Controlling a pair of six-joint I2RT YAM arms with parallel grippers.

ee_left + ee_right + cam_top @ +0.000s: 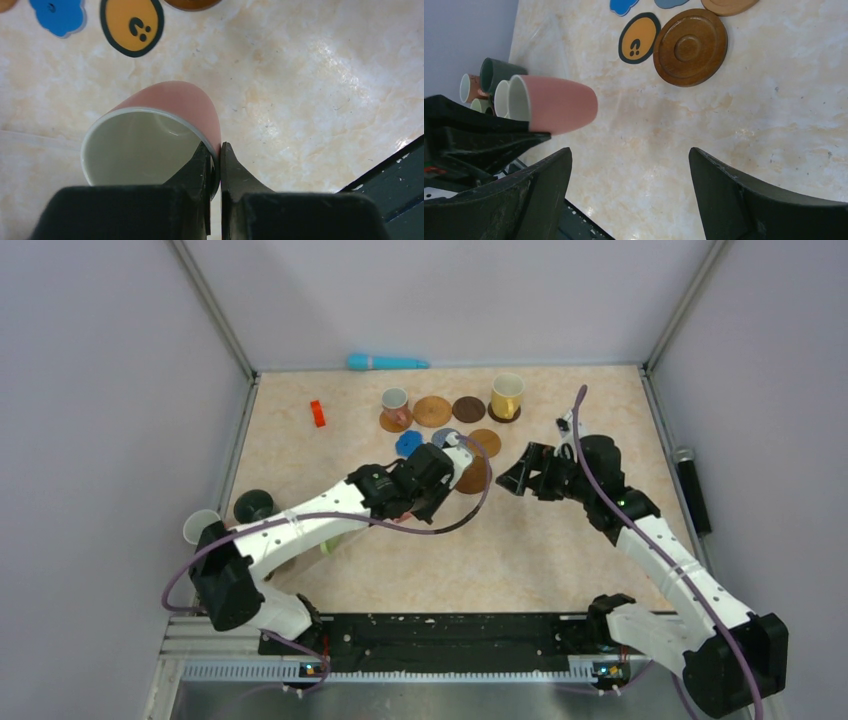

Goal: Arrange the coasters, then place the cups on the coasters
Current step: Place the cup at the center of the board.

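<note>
Left claw (216, 150) is pinching the pink cup (175, 102) by its rim wall. Long axis runs along the fingers: mouth toward the wrist, base pointing away. Cup is near the orange black-rimmed coaster (132, 25), on its arm-base side; right claw (629, 155) is spread wide.

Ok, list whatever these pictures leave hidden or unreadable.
- Top view: pink cup all but hidden under the left arm.
- Right wrist view: spare cups overlap behind the pink cup; count unclear.
- Left wrist view: blue coaster cut off by the top edge.
</note>
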